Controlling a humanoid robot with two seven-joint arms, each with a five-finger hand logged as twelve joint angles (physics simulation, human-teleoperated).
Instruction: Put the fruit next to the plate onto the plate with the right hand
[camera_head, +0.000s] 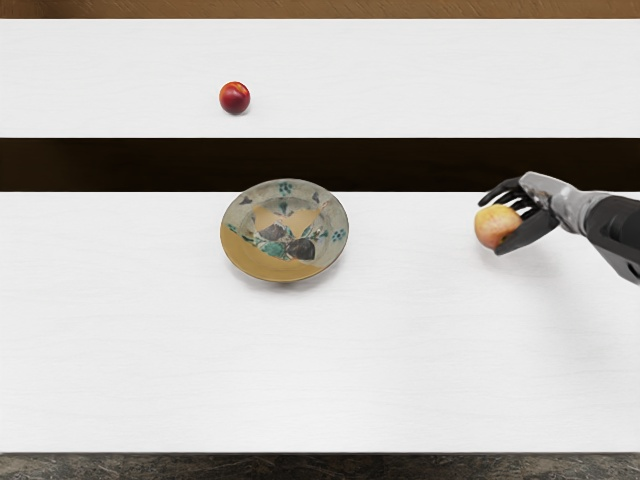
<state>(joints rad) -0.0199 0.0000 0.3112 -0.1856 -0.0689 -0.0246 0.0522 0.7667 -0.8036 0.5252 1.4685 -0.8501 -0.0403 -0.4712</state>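
— Orange-gold fruit (495, 225) is sitting in the right robot hand (525, 212), over by the right edge of the near bench (320, 380), and the dark fingers (502, 189) are curling round it from above and below.
— So it's gripping. Is it off the surface?
— I'm not managing to tell; a faint shadow is lying just under it. The plate (228, 240) is sitting well apart from it, towards the middle of the bench, with nothing lying between them.
— How is that fruit going to handle, you reckon?
— I'm judging it light, round and smooth-skinned, so it's liable to be rolling or slipping if the hold is only on the tips. Probably bruising under a hard squeeze too. Wrapping round its widest part is looking the safe choice.
— And the red fruit (234, 97)?
— That one is resting alone on the far bench (450, 80), well away from the plate. The left arm isn't showing.
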